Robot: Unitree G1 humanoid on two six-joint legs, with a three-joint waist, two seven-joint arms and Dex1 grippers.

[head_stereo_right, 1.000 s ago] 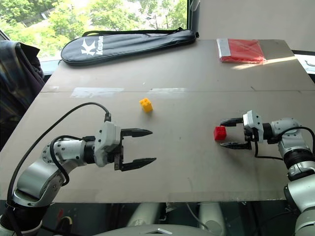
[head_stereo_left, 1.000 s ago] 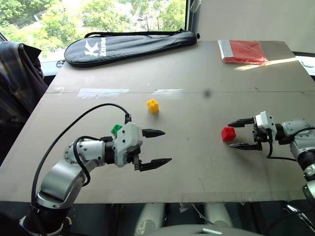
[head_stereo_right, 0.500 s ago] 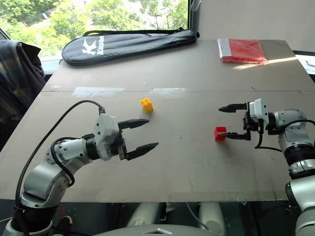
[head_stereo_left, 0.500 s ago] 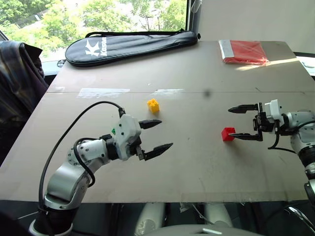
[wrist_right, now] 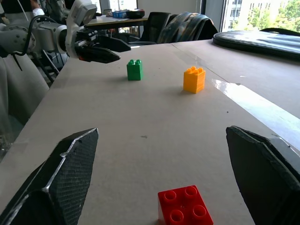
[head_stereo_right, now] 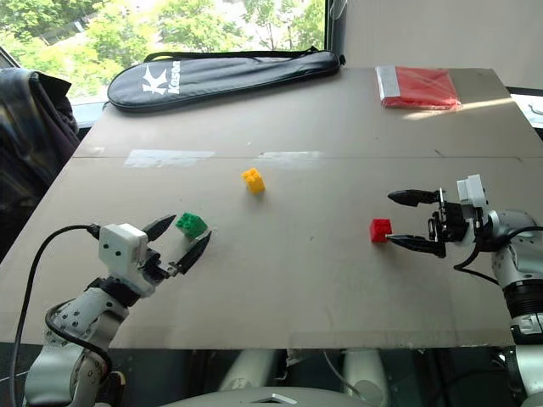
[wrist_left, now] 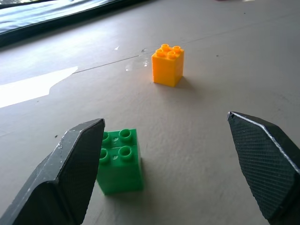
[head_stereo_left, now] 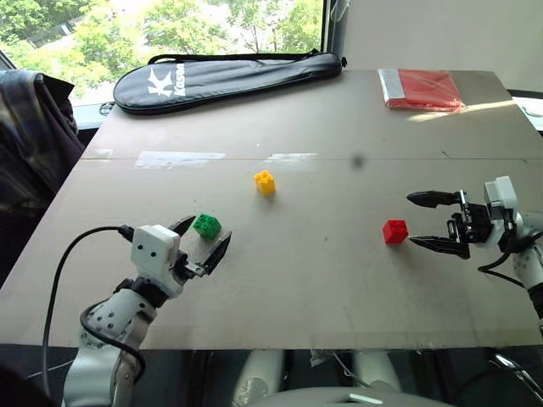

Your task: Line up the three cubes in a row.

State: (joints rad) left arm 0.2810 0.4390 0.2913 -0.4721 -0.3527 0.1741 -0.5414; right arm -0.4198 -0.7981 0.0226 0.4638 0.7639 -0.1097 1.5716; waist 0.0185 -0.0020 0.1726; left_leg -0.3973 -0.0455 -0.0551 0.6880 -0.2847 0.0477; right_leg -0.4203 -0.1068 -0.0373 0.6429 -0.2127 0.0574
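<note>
Left eye view: tan table (head_stereo_left: 339,288) by window (head_stereo_left: 170,25); left gripper (head_stereo_left: 202,242) and right gripper (head_stereo_left: 434,222) spread, empty.

You get bright daylight from the window (head_stereo_left: 170,25) behind the table (head_stereo_left: 339,280); a sunlit patch glares beside the red packet (head_stereo_left: 422,88), shadows stay soft, and your wrist views blur toward the background

Tabletop (head_stereo_left: 339,288): plain grey-brown board, seam and clear tape strips across the middle. Window (head_stereo_left: 170,25) behind far edge, green trees outside, daylight; sun patch at far right corner. Pale wall (head_stereo_left: 424,34) right of window. Dark plaid garment (head_stereo_left: 30,144) on a chair, left.
</note>
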